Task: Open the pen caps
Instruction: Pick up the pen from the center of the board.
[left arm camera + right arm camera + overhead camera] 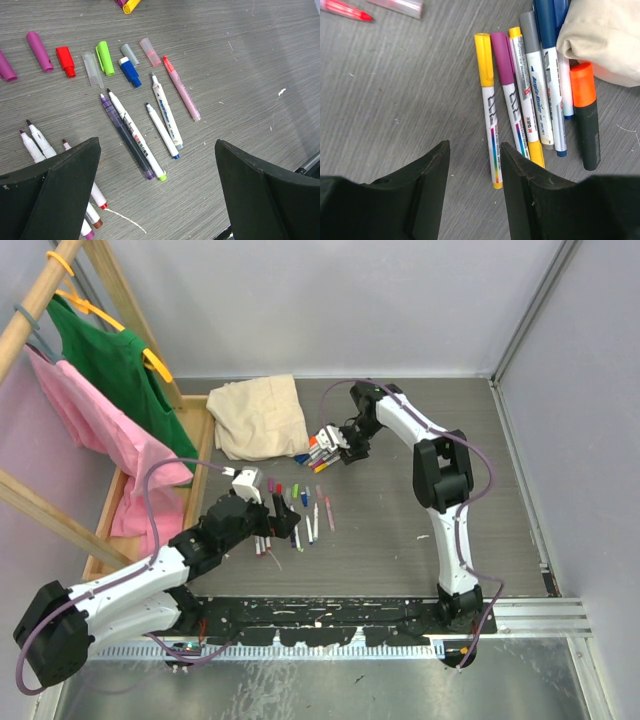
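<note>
Grey wood-grain tabletop (pixel 380 540) carries every item listed below.

We find the left gripper (pixel 157 200) released, jaws spread wide, hovering above a group of uncapped white-barrelled pens (pixel 132 135). Just beyond these pens lies a row of detached plastic caps: a magenta cap (pixel 39 50), a red cap (pixel 65 61), a clear cap (pixel 92 70), a lime-green cap (pixel 104 57), a pale grey cap (pixel 130 52), a blue cap (pixel 130 73) and a translucent pink cap (pixel 150 51). All lie flat on the tabletop, apart from the fingers.

We find the right gripper (pixel 475 195) closing, with a narrow gap between its jaws. Directly ahead of that gap lies a row of pens side by side, each cap fitted: a yellow fitted cap (pixel 484 60), a purple fitted cap (pixel 502 59), a second yellow fitted cap, a grey fitted cap (pixel 529 30) and a dark blue fitted cap (pixel 547 25). A thick black marker with orange cap (pixel 585 120) ends the row, right up against a folded beige cloth (pixel 600 40).

At the far left stands a wooden clothes rack (pixel 60 280) holding a green garment (pixel 115 365) and a pink garment (pixel 90 425). Plain pale walls (pixel 350 300) enclose the area.
</note>
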Action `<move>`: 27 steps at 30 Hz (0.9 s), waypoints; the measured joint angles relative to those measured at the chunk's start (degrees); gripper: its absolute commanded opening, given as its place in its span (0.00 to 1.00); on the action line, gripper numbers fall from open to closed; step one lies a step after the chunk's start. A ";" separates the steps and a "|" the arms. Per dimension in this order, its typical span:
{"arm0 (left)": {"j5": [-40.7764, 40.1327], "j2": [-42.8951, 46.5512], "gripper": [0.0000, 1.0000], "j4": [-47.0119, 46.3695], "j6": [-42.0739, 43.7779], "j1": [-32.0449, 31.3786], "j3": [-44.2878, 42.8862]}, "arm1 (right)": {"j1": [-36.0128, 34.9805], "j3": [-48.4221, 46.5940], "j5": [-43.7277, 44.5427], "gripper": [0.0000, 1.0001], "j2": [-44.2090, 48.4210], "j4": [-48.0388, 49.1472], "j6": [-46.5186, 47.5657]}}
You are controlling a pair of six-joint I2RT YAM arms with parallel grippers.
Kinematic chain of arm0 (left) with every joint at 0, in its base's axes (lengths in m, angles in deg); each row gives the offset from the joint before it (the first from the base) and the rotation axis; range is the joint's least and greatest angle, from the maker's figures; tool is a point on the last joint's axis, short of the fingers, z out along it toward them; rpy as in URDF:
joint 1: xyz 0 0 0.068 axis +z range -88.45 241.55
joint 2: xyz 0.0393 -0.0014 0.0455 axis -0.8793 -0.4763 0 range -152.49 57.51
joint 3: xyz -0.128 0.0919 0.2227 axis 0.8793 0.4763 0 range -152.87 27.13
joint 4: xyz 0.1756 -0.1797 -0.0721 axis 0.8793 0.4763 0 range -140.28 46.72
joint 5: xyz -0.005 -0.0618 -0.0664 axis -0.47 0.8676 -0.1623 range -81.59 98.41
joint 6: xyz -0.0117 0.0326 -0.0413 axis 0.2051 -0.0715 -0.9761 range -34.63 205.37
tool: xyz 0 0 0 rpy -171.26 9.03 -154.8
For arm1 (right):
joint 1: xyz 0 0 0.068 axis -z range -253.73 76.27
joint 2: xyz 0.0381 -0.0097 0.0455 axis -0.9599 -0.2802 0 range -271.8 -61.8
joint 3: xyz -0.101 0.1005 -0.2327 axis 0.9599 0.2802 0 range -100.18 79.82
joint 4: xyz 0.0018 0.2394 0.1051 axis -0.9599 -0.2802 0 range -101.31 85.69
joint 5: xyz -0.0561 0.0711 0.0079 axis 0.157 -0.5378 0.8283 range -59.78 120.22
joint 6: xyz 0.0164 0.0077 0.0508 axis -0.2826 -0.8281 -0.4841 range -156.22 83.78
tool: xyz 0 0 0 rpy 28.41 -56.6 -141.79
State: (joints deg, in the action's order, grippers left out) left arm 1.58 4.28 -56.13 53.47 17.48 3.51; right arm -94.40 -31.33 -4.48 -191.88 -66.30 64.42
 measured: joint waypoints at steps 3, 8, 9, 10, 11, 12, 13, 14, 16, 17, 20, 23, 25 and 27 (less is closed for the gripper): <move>0.00 0.00 0.98 -0.17 0.00 0.00 0.20 | -0.57 -2.29 1.68 0.47 -1.92 0.07 -1.20; 0.00 0.00 0.98 -0.39 0.00 0.00 0.31 | -1.33 -5.40 4.11 0.42 -4.96 0.02 -3.39; 0.00 0.00 0.98 -0.44 0.00 0.00 0.31 | -1.38 -6.08 4.50 0.41 -5.62 0.09 -3.65; 0.00 0.00 0.98 -0.50 0.00 0.00 0.31 | -1.46 -6.73 4.87 0.40 -6.21 0.09 -4.00; 0.00 0.00 0.98 -0.57 0.00 0.00 0.31 | -1.55 -7.08 5.20 0.40 -6.73 0.24 -4.39; 0.00 0.00 0.98 -0.68 0.02 0.00 0.31 | -1.62 -7.23 5.44 0.39 -6.99 0.22 -4.63; 0.00 0.00 0.98 -0.74 0.02 0.00 0.31 | -1.70 -7.30 5.62 0.39 -7.23 0.17 -4.87; 0.00 0.00 0.98 -0.79 0.00 0.00 0.31 | -1.75 -7.39 5.86 0.39 -7.23 0.17 -5.05; 0.00 0.00 0.98 -0.79 0.00 0.00 0.33 | -1.84 -7.58 6.19 0.37 -7.23 0.20 -5.27; 0.00 0.00 0.98 -0.81 -0.02 0.00 0.33 | -1.90 -7.58 6.34 0.36 -7.23 0.15 -5.31; 0.00 0.00 0.98 -0.92 -0.11 0.00 0.52 | -2.14 -8.02 6.78 0.31 -7.58 -0.42 -5.49; 0.00 0.00 0.98 -1.01 -0.13 0.00 0.59 | -2.47 -8.83 7.26 0.26 -8.07 -1.22 -5.66; 0.00 0.00 0.98 -1.16 -0.15 0.02 0.63 | -2.64 -8.96 7.61 0.22 -8.11 -1.79 -5.68; 0.02 0.00 0.98 -1.20 -0.15 0.02 0.68 | -2.75 -9.18 7.91 0.18 -8.20 -2.34 -5.68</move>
State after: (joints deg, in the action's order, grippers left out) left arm 1.60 4.28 -57.33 53.32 17.50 4.19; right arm -97.15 -40.51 3.43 -200.08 -68.64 58.74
